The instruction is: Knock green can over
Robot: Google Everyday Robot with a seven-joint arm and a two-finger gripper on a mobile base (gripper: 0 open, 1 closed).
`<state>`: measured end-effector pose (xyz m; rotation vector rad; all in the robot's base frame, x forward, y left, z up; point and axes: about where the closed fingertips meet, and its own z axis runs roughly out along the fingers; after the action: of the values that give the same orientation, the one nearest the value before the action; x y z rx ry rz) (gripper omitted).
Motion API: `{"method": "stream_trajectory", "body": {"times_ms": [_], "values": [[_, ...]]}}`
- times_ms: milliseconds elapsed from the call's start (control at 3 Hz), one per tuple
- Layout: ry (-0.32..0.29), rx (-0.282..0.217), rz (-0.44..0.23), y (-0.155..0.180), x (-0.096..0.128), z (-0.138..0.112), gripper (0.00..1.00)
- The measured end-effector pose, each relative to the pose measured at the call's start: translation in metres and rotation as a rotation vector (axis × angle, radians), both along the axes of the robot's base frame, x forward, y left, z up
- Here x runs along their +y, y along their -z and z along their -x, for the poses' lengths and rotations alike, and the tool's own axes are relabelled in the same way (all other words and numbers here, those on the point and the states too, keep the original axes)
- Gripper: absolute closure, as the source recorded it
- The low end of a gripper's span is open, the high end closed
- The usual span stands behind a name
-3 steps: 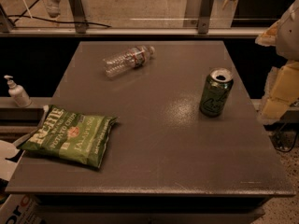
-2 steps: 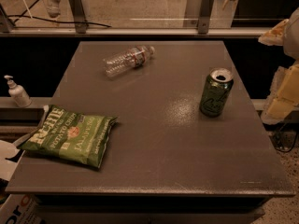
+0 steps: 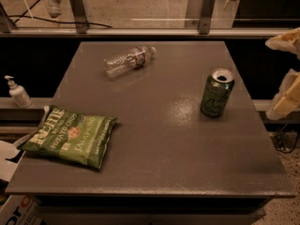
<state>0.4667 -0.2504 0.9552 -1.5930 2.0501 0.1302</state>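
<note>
can point(image 3: 217, 93): upright on the table point(image 3: 154, 163), about 3 o'clock from table center, near the right edge but fully on the surface. Dark green with pale script, silver top facing up. Opening in the top reads dark, so I can't tell what's inside. Nothing is touching it.

gripper point(image 3: 286, 96): off the table at 3 o'clock, past the right edge and apart from the can. Pale parts show at the frame edge, one above the other. Spread or pressed together: spread. It holds nothing that I can see.

bottle point(image 3: 130, 60): clear plastic, on its side at about 11 o'clock, far end of the table, cap end pointing toward 2 o'clock. Label band around the middle. Contents: can't tell. Well apart from the can.

chip bag point(image 3: 69, 136): green, lying flat at 8 o'clock, left corner overhanging the table's left edge. Open or sealed: can't tell.

pump bottle point(image 3: 18, 93): white, upright on the ledge off the table at 9 o'clock.
</note>
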Motion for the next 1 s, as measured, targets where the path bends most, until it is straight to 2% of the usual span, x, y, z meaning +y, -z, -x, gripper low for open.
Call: {"method": "stream_trajectory", "body": {"times_ms": [333,667,1000], "values": [[0.018,0.016,-0.08,0.024,-0.013,-0.011,0.0],[0.066,0.052,-0.195,0.049,-0.016,-0.015,0.0],[0.106,0.112,-0.348,0.074,-0.003,-0.015,0.0]]}}
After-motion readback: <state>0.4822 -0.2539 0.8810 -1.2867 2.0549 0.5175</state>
